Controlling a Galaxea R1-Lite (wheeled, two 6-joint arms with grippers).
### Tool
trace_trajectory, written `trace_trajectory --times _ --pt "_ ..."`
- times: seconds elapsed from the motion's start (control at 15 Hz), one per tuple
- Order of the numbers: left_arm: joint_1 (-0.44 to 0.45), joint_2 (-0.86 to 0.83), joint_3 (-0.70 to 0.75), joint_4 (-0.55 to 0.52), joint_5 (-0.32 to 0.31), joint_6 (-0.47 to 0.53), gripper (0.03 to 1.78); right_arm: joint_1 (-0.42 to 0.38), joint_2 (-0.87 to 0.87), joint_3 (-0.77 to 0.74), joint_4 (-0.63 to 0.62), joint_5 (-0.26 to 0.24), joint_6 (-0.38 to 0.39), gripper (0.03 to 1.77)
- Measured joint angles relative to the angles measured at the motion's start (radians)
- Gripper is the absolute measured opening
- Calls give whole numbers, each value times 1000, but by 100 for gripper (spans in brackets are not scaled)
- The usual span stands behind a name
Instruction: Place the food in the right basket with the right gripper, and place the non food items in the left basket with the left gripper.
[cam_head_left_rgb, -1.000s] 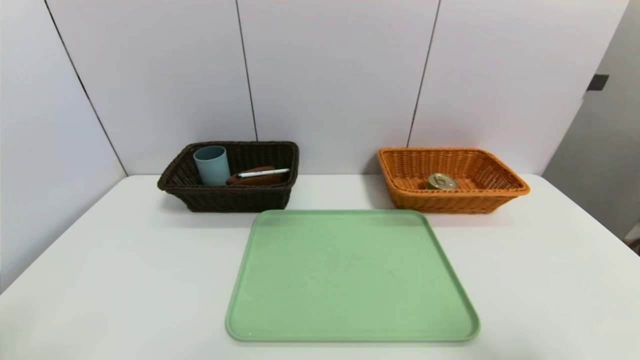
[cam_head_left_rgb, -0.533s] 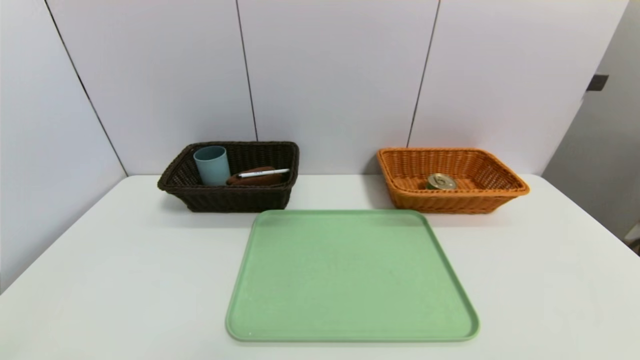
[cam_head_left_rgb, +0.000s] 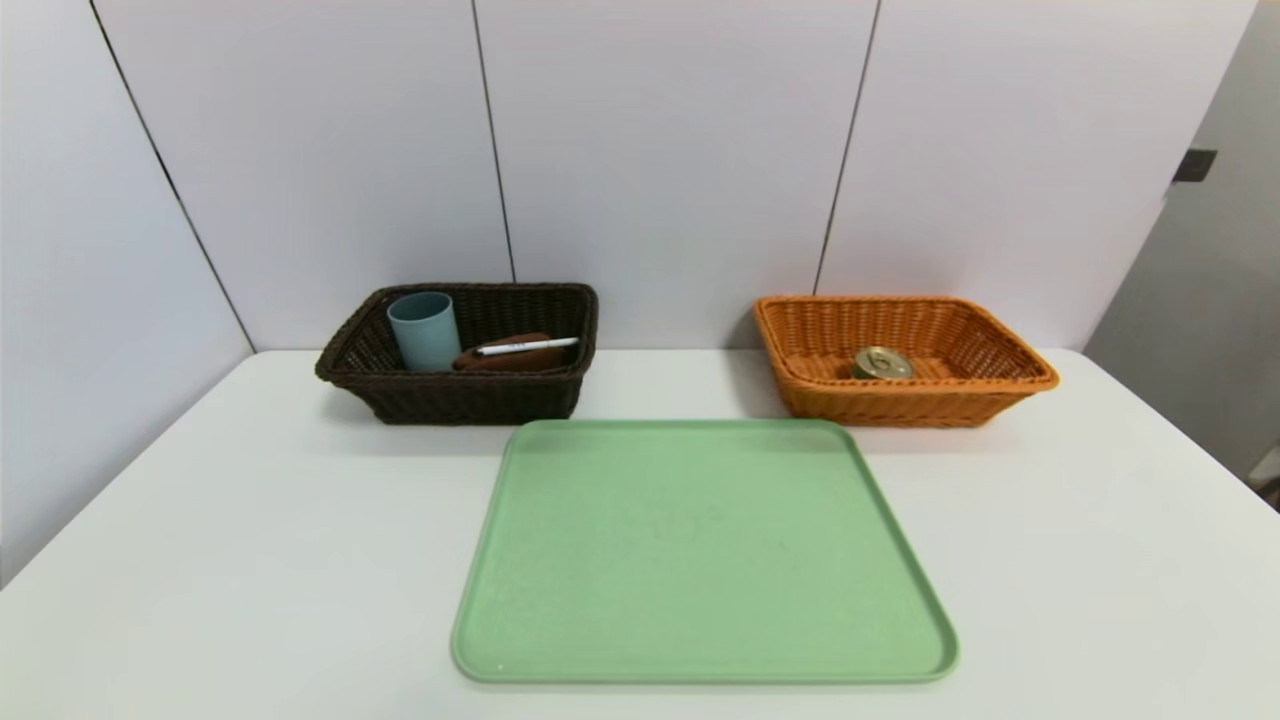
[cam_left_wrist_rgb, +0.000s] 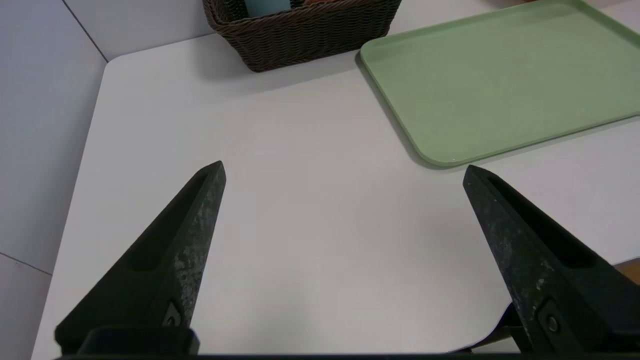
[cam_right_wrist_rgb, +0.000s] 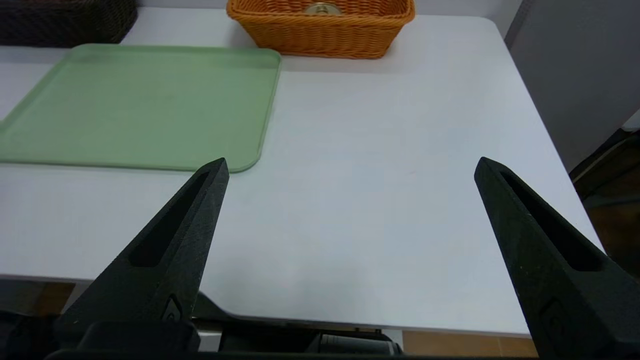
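Sorting looks done: can (cam_head_left_rgb: 882, 363) in orange basket (cam_head_left_rgb: 1000, 385), cup (cam_head_left_rgb: 424, 330), cloth (cam_head_left_rgb: 505, 358), pen (cam_head_left_rgb: 527, 346) in dark basket (cam_head_left_rgb: 450, 395). Both pincers, left (cam_left_wrist_rgb: 344, 172) and right (cam_right_wrist_rgb: 350, 167), gape empty over the tabletop (cam_head_left_rgb: 250, 520). Only risk seen: a stray reach tipping the upright cup.

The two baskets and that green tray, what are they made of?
Both baskets, the dark brown one and the orange one, look like woven wicker or a plastic imitation: ribbed strands, braided rims, slight sheen. The tray looks like matte moulded plastic: smooth, even colour, rounded raised lip.
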Motion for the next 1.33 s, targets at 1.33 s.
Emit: trace_trajectory --times 1.33 --pt "10 -299 642 -414 139 55 169 33 -297 801 -815 -12 -58 169"
